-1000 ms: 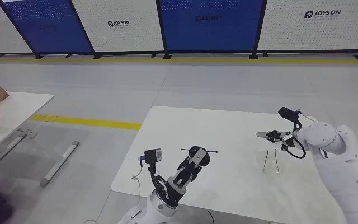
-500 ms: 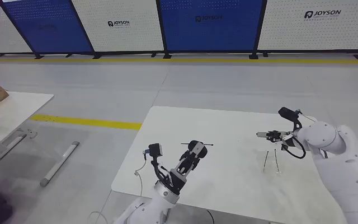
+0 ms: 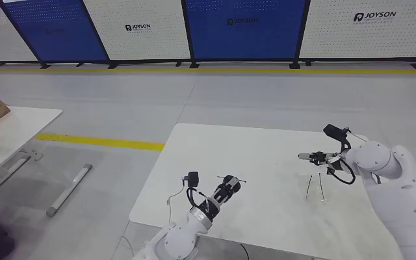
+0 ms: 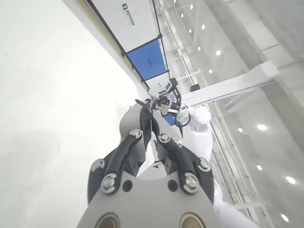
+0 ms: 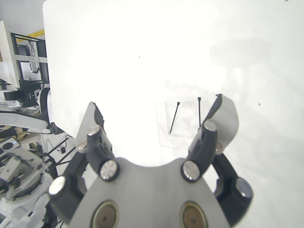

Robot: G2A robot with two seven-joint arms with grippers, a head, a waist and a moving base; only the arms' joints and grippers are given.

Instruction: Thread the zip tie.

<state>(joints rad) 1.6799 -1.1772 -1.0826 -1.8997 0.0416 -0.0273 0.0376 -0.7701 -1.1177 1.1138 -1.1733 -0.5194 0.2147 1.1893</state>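
The left gripper [image 3: 229,186], its arm folded lower toward the near edge of the matte white table [image 3: 273,140] than a second ago, pinches a thin black zip tie [image 3: 240,178] crosswise, while the unmoved right gripper [image 5: 156,102] gapes wide above two straight black spare ties [image 5: 174,117] on a clear plastic sheet [image 5: 163,129].

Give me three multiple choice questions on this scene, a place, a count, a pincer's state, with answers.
1. Where do the loose zip ties lie? A floor; B white table by the right pincer; C a box.
2. How many lie there? A two; B four; C six.
3. The left pincer is: A wide open; B shut on a black zip tie; C holding a cup.
Answers: B, they rest on the tabletop; A, two black strips show; B, it pinches the tie.
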